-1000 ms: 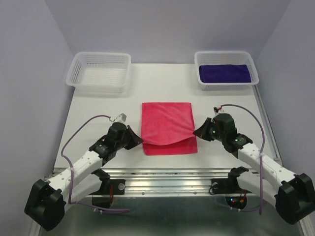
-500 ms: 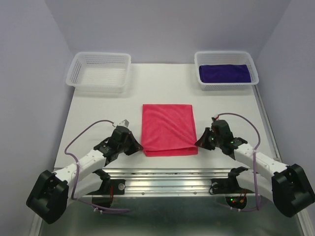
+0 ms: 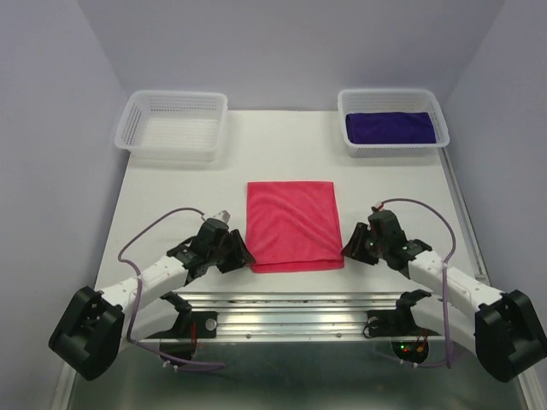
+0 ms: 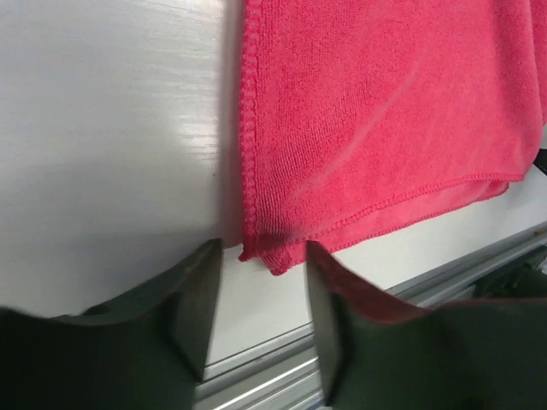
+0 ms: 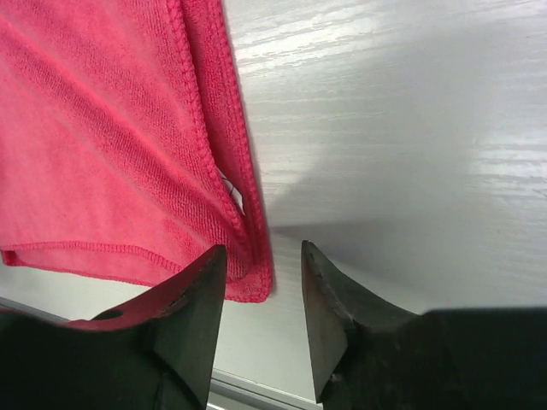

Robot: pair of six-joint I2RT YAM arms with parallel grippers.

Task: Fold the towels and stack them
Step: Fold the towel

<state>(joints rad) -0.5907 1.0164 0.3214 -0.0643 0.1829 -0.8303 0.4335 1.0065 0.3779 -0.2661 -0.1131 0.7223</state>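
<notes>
Resting in the right white plastic mesh basket (image 3: 391,150): a dark purple towel (image 3: 389,128). Left pincer (image 4: 261,256) and right pincer (image 5: 263,256), open, have released the pink-red towel (image 3: 293,224).

robot lab test cell, plain pale walls (image 3: 291,43) boxing in a white table (image 3: 171,196), aluminium rail (image 3: 291,309) along its near edge, two cabled robot arms (image 3: 158,273) mounted there

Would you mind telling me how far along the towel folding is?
Done: a purple towel lies folded in the right basket. In hand: the pink towel lies folded double on the table, with the left gripper and right gripper open at its near corners. Left: probably another fold, then stacking it on the purple one.
</notes>
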